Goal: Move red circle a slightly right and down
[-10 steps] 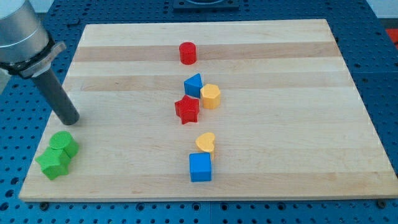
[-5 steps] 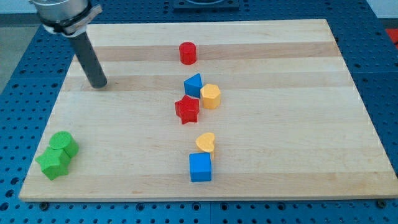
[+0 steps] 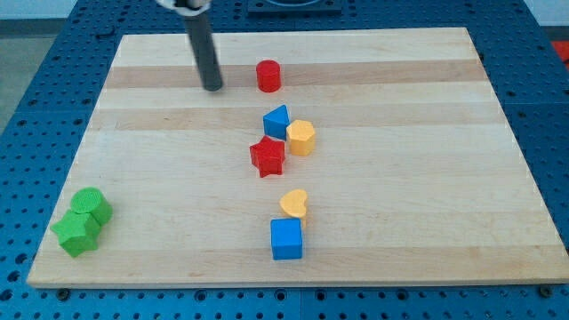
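Note:
The red circle [image 3: 268, 76], a short red cylinder, stands near the view's top, just left of the board's middle. My tip [image 3: 212, 88] rests on the board to the left of it, a block's width or so away, not touching. The dark rod rises from the tip up out of the view's top.
Below the red circle sit a blue triangle [image 3: 276, 120], a yellow hexagon block [image 3: 301, 137] and a red star [image 3: 267, 156]. Lower are a yellow heart [image 3: 293, 204] and a blue cube [image 3: 286, 238]. A green circle [image 3: 92, 204] and green star [image 3: 76, 233] sit bottom left on the wooden board [image 3: 427, 178].
My tip has swept from the board's left side, above the green blocks, up and to the right, ending just left of the red circle. No block has moved.

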